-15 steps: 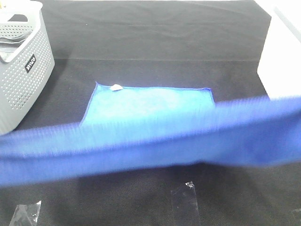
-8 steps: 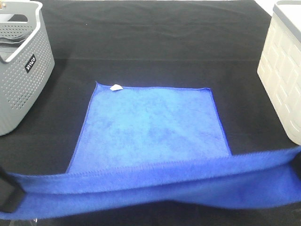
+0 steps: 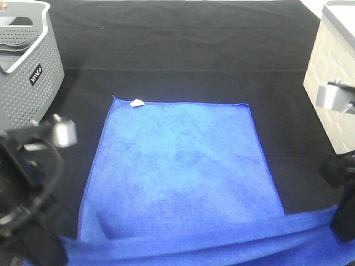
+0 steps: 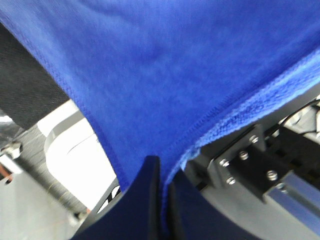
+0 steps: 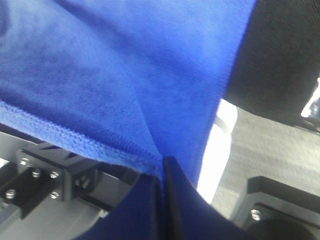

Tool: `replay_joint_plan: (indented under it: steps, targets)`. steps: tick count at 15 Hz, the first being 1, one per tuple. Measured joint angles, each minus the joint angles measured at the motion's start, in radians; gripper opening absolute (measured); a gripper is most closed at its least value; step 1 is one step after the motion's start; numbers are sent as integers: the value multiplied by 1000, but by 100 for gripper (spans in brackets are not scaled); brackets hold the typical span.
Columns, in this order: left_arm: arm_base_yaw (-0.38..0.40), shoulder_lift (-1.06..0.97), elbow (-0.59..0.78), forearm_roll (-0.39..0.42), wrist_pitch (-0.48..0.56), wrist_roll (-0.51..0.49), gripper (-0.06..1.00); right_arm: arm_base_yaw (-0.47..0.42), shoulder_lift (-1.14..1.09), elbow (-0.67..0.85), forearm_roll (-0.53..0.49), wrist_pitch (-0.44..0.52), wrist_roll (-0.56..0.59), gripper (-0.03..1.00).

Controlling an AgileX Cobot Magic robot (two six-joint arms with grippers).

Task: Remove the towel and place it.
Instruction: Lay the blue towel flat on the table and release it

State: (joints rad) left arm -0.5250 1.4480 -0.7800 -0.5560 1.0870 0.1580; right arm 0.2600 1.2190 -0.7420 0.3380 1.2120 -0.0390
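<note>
**Fingers pinching both near corners: slip and drag risks**

Left fingers (image 4: 150,172) are closed on the hem of the towel (image 3: 183,166). Right fingers (image 5: 170,172) are closed on the hem at the other near corner. Each wrist view shows only a narrow bite of cloth, right at the stitched edge.

Towel position: the near edge is raised between the two arms. The rest is spread flat on the black worktop (image 3: 183,50), with the white tag (image 3: 136,102) at the far left corner.

Risks, my judgement:
- Shallow bite: if I pull hard or jerk, one corner could slide out and the towel would hang from a single side.
- Uneven travel of the arms would skew or twist the cloth.
- Most of the towel lies on the worktop cover, so dragging it may bunch the far edge or tug the cover.

Surroundings: nothing lies on the towel. Further back are the grey basket (image 3: 28,83) at far left and the white bin (image 3: 333,94) at far right, both well apart from the cloth. A trailing edge could catch on either rim if I swing that way. The task names no drop spot, so I cannot tell which one is meant.
</note>
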Motion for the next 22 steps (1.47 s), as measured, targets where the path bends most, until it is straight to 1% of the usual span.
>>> replay_joint_plan:
  steps: [3, 5, 7, 8, 9, 10, 11, 13, 14, 15, 16, 17, 19, 21, 22]
  targets:
    - [-83, 98, 1, 21, -44, 0, 0, -7, 65, 2, 5, 0, -24, 0]
    - [-137, 154, 2, 27, -45, 0, 0, -7, 94, 49, 36, -2, -51, 0]
    - [-189, 198, 4, 9, -45, 0, 0, -7, 129, 113, 48, -23, -68, 0]
    - [-189, 198, 4, 9, -45, 0, 0, -7, 129, 113, 48, -23, -68, 0]
    - [-221, 223, 4, -2, -45, 5, 0, -7, 154, 141, 52, -42, -73, 0]
    - [-236, 235, 4, -4, -40, 7, 0, -7, 167, 151, 58, -57, -75, 0]
    - [-242, 243, 4, -6, -26, 10, 0, -7, 172, 163, 76, -64, -77, 0]
    - [-243, 243, 4, 3, 40, 8, 0, -7, 175, 198, 132, -65, -103, 0]
    - [-247, 243, 4, 30, 81, -5, 0, -7, 178, 214, 162, -65, -116, 0]
    - [-249, 243, 4, 74, 102, -32, 0, -7, 179, 230, 189, -65, -126, 0]
    - [-251, 243, 4, 119, 103, -61, 0, -7, 179, 244, 212, -65, -133, 0]
    - [-251, 243, 4, 140, 102, -74, 0, -7, 179, 254, 227, -65, -146, 0]
    - [-251, 243, 3, 141, 101, -77, 0, -7, 179, 255, 228, -69, -152, 0]
    - [-251, 243, 3, 127, 97, -78, 0, -7, 179, 255, 225, -76, -153, 4]
    - [-251, 243, 3, 106, 93, -78, 0, -7, 179, 255, 222, -77, -153, 7]
